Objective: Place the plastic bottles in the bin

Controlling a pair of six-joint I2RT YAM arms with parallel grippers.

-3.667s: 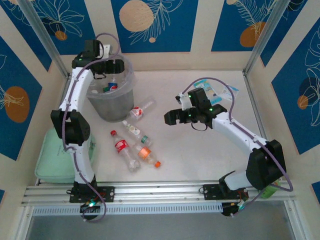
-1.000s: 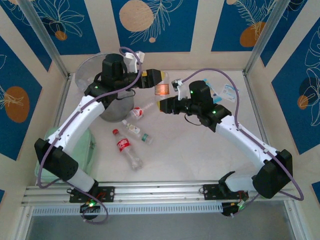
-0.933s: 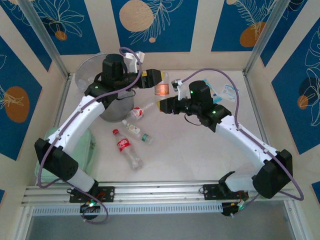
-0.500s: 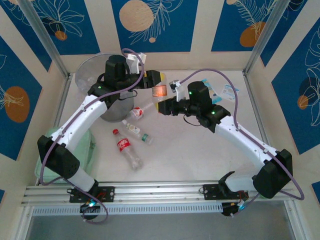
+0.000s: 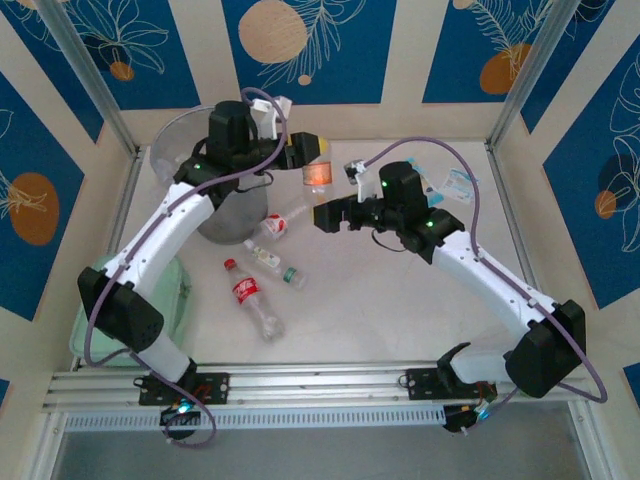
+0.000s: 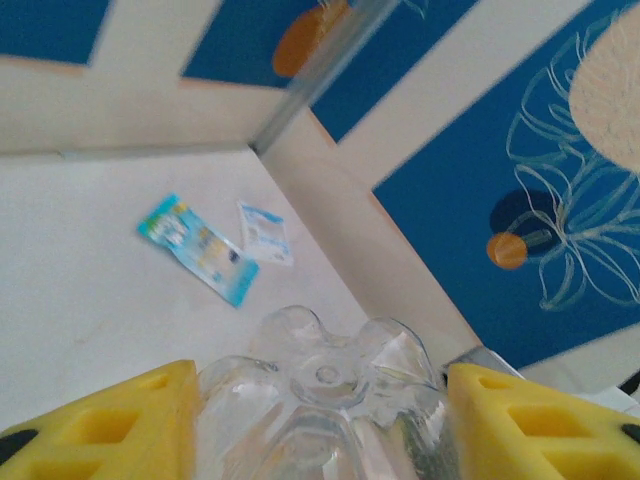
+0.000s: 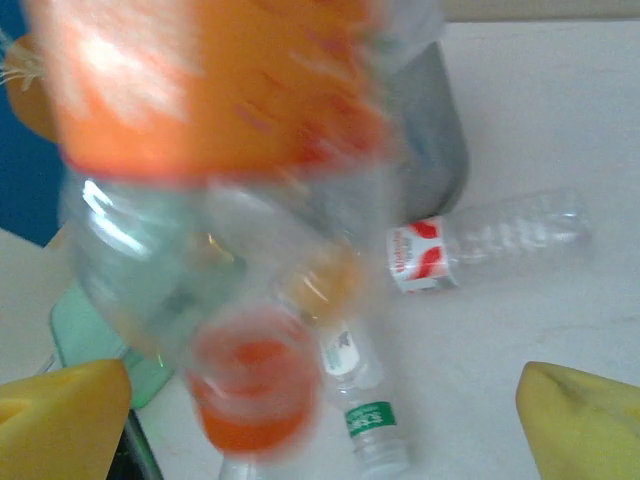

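On the pale table [image 5: 400, 300], three bottles [image 5: 250, 297] lie below the bin [image 5: 168, 143] at upper left. The left gripper [image 5: 310, 150] clamps an orange-labelled bottle [image 5: 318, 176] — up in the air, right of the bin — while the right gripper [image 5: 322, 216] gapes empty just below it.

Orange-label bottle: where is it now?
Top view: the bottle hangs in the left gripper, just right of the bin, beyond the open right gripper.

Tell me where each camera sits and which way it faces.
Top external: above and behind, looking down on the left arm, right arm and table.
Left wrist: looks past its yellow fingers and the held bottle towards the packets.
Right wrist: faces the bin; yellow fingertips show.
Shared: all three show that bottle.
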